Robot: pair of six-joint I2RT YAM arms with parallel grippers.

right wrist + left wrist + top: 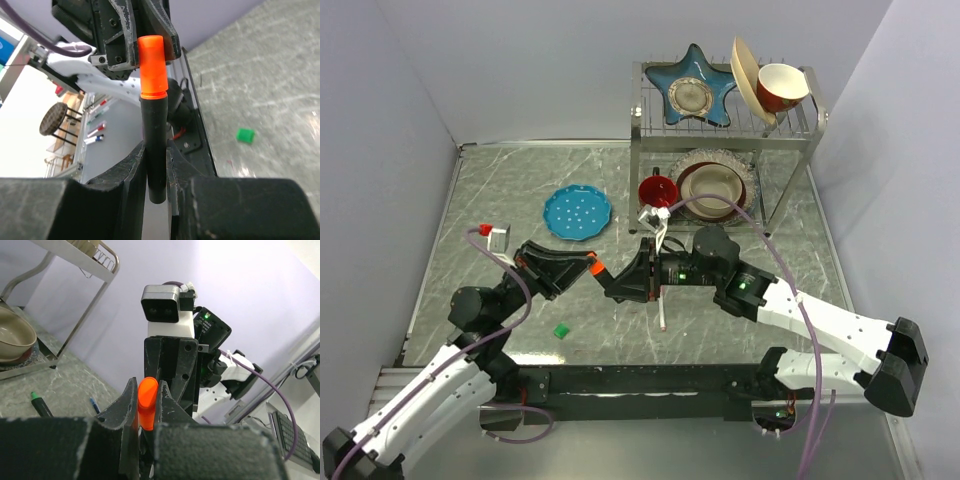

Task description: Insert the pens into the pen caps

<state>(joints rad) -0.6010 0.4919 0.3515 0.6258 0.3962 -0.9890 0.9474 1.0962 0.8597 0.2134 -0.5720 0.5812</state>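
My left gripper (147, 388) is shut on an orange cap (147, 399), also seen from above (592, 263). My right gripper (156, 150) is shut on a stubby black marker (155, 140). The orange cap (151, 65) sits on the marker's tip, in line with it. The two grippers face each other above the middle of the table, left (582, 264) and right (626, 283). A green cap (561, 330) lies loose on the table in front of them and shows in the right wrist view (245, 135). A black marker with a green end (40, 405) and a thin blue pen (94, 405) lie on the table.
A blue plate (577, 212) lies at the back left of centre. A dish rack (720, 130) with bowls stands at the back right, with a red cup (658, 190) on its lower shelf. A small grey camera with a red piece (496, 235) sits on my left arm. A thin white pen (662, 308) lies under my right arm.
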